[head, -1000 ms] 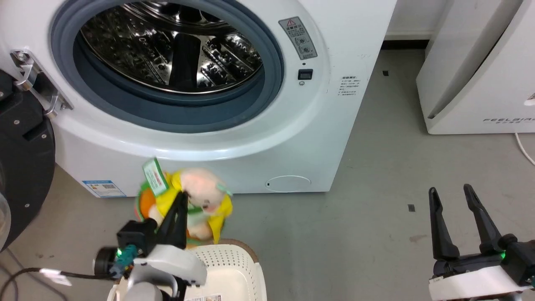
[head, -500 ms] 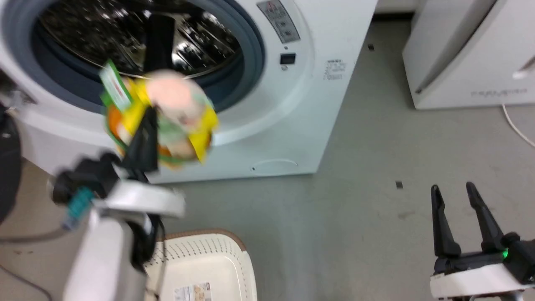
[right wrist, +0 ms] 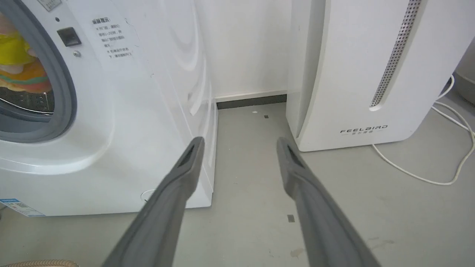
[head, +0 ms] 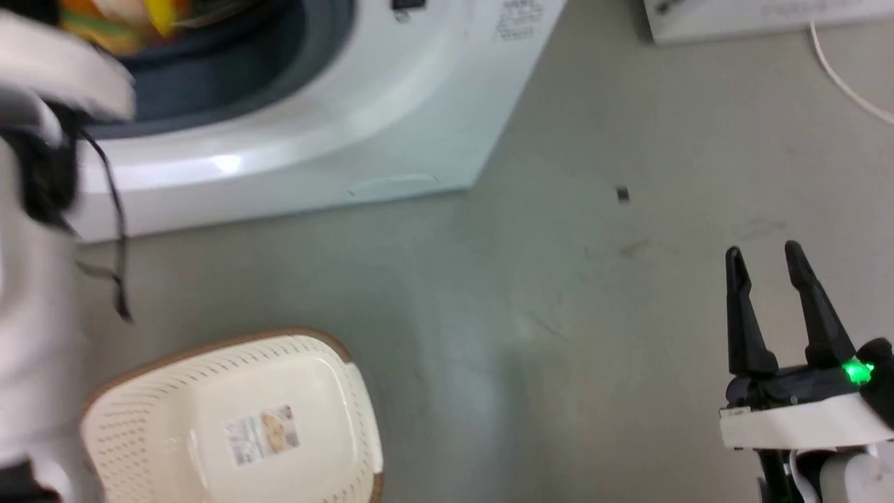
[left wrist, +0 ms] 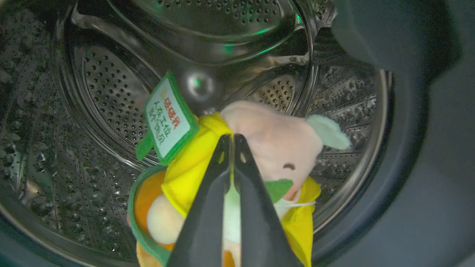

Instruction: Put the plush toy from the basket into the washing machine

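My left gripper (left wrist: pixel 231 138) is shut on the plush toy (left wrist: pixel 267 137), pinching its yellow clothing just below the pale pink head, with the green tag (left wrist: pixel 167 118) sticking up to the left. The toy hangs inside the washing machine's porthole, before the shiny steel drum (left wrist: pixel 111 92). A blurred edge of the toy (head: pixel 119 21) shows at the head view's top left, inside the grey gasket (head: pixel 230 77); the toy (right wrist: pixel 15 63) also shows through the porthole in the right wrist view. The cream basket (head: pixel 140 377) sits on the floor with nothing but its label. My right gripper (head: pixel 765 255) is open, low right.
The white FEELBIRD appliance (right wrist: pixel 356 74) stands right of the washing machine (right wrist: pixel 148 92), with a white cable (right wrist: pixel 438 178) trailing on the grey floor. My left forearm (head: pixel 42 209) fills the head view's left edge. Open floor lies between basket and right gripper.
My left arm has lifted the plush toy from above the basket up into the washer's porthole. The head camera has tilted down and shifted. The right gripper stays open.
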